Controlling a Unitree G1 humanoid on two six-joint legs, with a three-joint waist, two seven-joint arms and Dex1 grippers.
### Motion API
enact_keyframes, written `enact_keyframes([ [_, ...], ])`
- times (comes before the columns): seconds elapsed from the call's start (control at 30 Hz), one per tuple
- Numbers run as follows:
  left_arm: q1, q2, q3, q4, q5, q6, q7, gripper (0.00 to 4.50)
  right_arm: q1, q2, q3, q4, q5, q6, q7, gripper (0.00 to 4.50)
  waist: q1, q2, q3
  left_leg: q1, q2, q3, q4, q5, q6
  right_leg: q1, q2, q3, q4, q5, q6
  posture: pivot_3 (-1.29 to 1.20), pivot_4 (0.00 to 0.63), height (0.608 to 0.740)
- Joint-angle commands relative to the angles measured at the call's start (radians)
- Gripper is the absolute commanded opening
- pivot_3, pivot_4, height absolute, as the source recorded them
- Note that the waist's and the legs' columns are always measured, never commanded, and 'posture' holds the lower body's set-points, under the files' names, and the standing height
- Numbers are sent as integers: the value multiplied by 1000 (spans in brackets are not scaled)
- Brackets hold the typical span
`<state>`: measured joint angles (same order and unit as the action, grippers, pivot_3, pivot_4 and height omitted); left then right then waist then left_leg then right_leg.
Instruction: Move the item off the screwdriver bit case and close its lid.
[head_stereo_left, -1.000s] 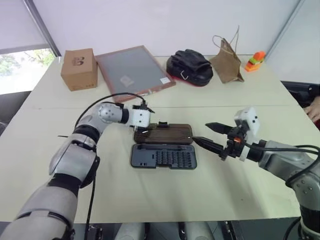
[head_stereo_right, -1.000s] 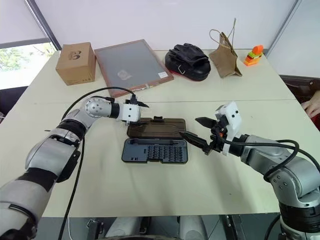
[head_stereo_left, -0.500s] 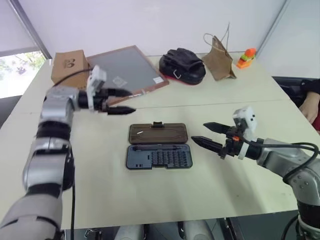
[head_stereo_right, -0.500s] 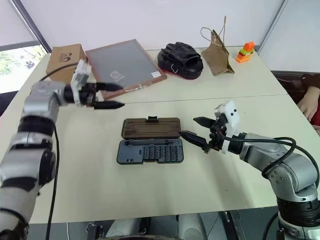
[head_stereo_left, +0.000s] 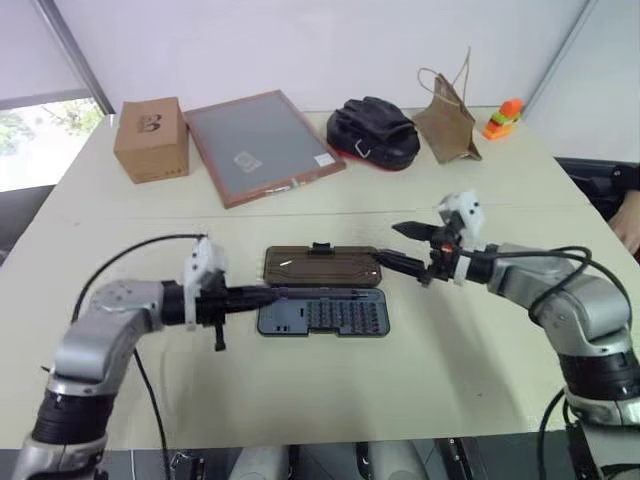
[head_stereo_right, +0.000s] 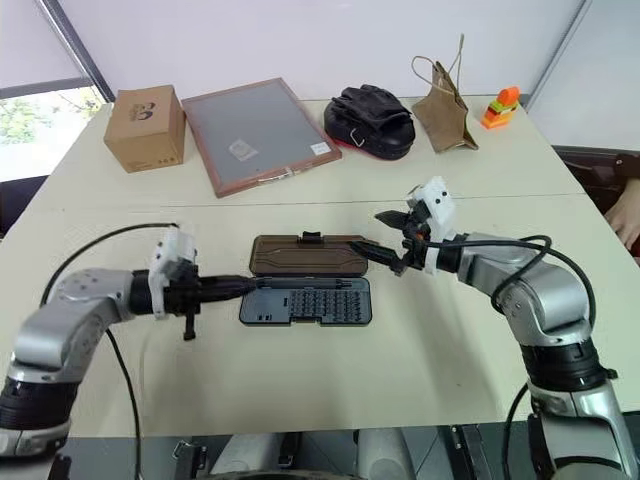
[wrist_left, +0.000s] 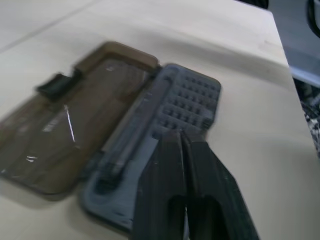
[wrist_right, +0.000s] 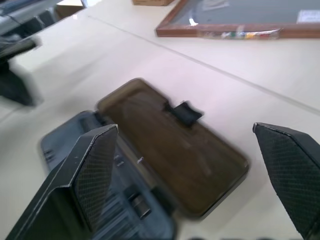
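Left hand (head_stereo_left: 262, 296), fingers together, points level at the screwdriver bit case (head_stereo_left: 322, 316).

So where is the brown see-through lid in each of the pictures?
Left eye view: the lid lies flat open mid-table, behind the tray.
Right eye view: mid-table, behind the tray.
Left wrist view: beside the tray, beyond the shut fingers.
Right wrist view: between the open fingers.
Shared landmark: its black latch tab.
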<state>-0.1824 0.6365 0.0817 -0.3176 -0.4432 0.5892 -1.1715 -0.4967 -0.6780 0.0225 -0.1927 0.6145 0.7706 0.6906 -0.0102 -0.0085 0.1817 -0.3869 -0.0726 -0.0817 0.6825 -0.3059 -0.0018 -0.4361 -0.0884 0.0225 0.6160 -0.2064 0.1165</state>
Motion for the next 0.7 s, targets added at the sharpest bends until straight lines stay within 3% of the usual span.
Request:
enact_keyframes([
  [0.03, 17, 13, -11, -6, 15, -58, 30, 23, -44, 20, 23, 42, -64, -48, 10, 4500, 0, 0, 0, 0, 0, 0, 0, 0, 0, 0, 0, 0, 0, 0, 0, 0, 150, 740],
  [0.17, 34, 17, -96, 59, 92, -150, 44, 23, -86, 48, 64, 108, -141, -95, 25, 4500, -1, 0, 0, 0, 0, 0, 0, 0, 0, 0, 0, 0, 0, 0, 0, 0, 150, 740],
  [0.3, 35, 48, -215, 176, 260, -304, 75, 23, -131, 60, 95, 152, -209, -112, 27, 4500, -1, 1, 0, 0, 0, 0, -1, 0, 0, 0, 0, 0, 0, 0, 0, 0, 150, 740],
  [0.43, 55, 73, -278, 249, 357, -401, 109, 23, -247, 79, 189, 290, -329, -136, 50, 4500, -4, 8, -5, 2, -1, 1, -1, 0, 0, 1, 0, 0, -1, 0, -1, 0, 150, 740],
  [0.57, 65, 50, -274, 233, 310, -363, 129, 23, -335, 109, 296, 479, -450, -159, 85, 4500, -7, 10, -7, 14, 0, 1, -6, 0, 0, 12, 0, 0, -3, 0, -2, 0, 150, 740],
  [0.7, 66, 43, -272, 227, 304, -351, 149, 23, -358, 136, 336, 587, -505, -199, 143, 4500, -3, 10, -7, 14, 0, 1, -6, 0, 0, 11, 0, 0, -2, 0, -1, 0, 150, 740],
])
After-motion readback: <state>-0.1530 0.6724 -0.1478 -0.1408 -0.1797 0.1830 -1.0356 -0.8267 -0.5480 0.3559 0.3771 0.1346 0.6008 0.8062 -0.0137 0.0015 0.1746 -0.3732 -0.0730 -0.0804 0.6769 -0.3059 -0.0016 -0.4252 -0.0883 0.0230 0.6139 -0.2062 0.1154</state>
